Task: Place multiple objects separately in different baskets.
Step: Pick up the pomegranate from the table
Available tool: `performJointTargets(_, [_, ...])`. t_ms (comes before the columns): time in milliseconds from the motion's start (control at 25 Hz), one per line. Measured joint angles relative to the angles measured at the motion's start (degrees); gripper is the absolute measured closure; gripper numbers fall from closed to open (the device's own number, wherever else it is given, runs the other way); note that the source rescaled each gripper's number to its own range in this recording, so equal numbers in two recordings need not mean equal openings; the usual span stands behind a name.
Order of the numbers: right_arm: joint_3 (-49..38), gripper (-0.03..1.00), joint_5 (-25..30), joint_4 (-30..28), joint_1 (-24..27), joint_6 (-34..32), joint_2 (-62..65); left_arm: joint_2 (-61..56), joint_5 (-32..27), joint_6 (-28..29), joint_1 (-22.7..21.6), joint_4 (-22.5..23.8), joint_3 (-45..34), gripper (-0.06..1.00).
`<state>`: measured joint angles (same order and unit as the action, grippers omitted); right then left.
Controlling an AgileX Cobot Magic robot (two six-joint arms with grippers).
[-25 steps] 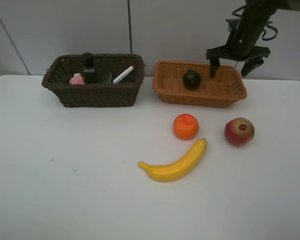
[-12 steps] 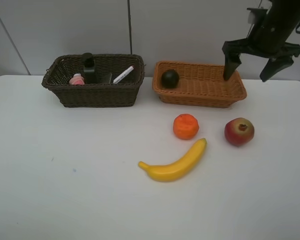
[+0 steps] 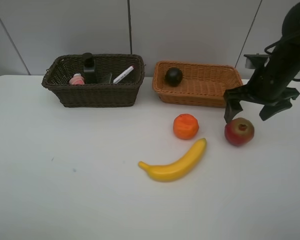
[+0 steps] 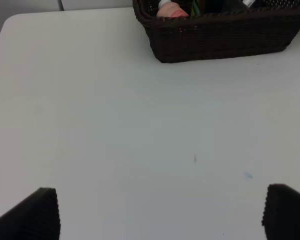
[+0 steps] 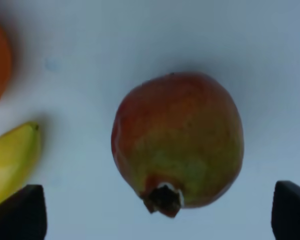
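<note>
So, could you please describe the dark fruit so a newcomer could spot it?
On the white table, find the shallower orange-tan basket, right of the dark brown basket. The mangosteen lies alone at its left end: round and near-black, unlike the orange, banana and pomegranate out on the table.

On my feed the bench [image 3: 65,200] is plain white, one basket [image 3: 95,95] is a dark brown weave and the other basket [image 3: 200,95] an orange-tan weave. I read the bottle [image 3: 77,79] as pink, the pump bottle [image 3: 88,67] black, the marker [image 3: 123,74] white, the mangosteen [image 3: 173,76] near-black, the orange [image 3: 186,126] bright orange and the banana [image 3: 177,162] yellow. The pomegranate [image 5: 177,140] is red fading into yellow-green near its dark crown end, and the right arm's fingers [image 3: 229,112] are black.
</note>
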<state>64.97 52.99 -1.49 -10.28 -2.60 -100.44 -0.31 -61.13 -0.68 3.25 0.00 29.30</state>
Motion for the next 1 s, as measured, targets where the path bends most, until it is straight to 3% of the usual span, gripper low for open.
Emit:
performJointTargets(200, [-1.0, -0.03, -4.8, 0.2, 0.0, 1.1, -0.5, 0.0, 0.0, 0.0, 0.0, 0.0, 0.0, -0.06])
performJointTargets(1000, [-1.1, -0.03, -12.2, -4.6, 0.0, 2.1, -14.4, 0.0, 0.0, 0.0, 0.0, 0.0, 0.0, -0.06])
